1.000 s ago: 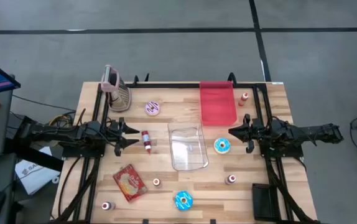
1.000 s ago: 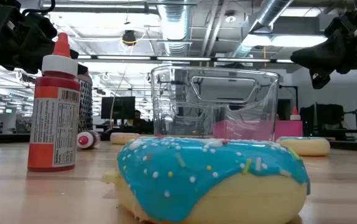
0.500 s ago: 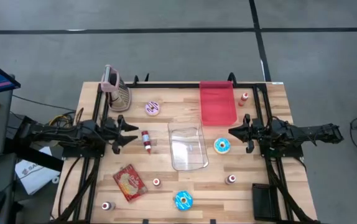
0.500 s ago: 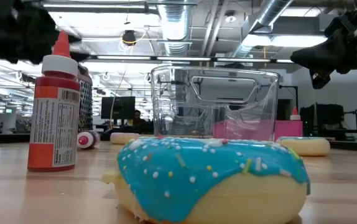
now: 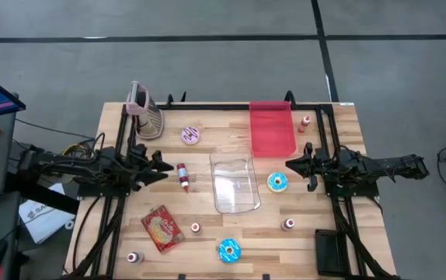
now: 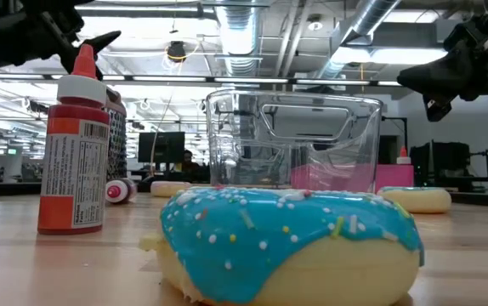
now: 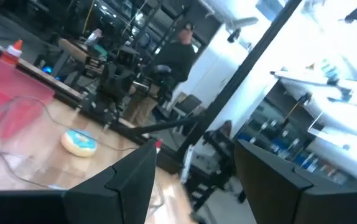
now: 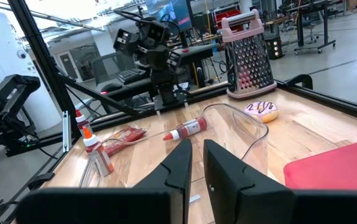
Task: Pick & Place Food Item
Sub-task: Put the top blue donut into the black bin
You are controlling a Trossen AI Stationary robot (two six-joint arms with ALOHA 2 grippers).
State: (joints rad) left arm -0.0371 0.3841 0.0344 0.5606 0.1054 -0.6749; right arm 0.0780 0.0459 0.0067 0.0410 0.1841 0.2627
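Observation:
A blue-iced donut (image 5: 277,182) lies flat on the table beside a clear container (image 5: 235,184). A second blue donut (image 5: 228,250) lies near the front edge and fills the low view (image 6: 286,246). A pink donut (image 5: 190,135) lies farther back. My left gripper (image 5: 163,166) hovers open above the table's left side, near a red bottle (image 5: 182,176) lying on its side. Its fingers (image 7: 135,180) tip upward with nothing between them. My right gripper (image 5: 288,165) is shut and waits level at the right, just beyond the first blue donut.
A red tray (image 5: 272,128) sits at the back, a metal grater (image 5: 147,113) at the back left, and a red snack packet (image 5: 162,229) at the front left. Several small sauce bottles stand around, one (image 6: 74,161) near the front. A dark box (image 5: 331,250) occupies the front right corner.
My left gripper has risen a little, tipped its fingers upward and rolled about its own axis, staying open. No object has moved.

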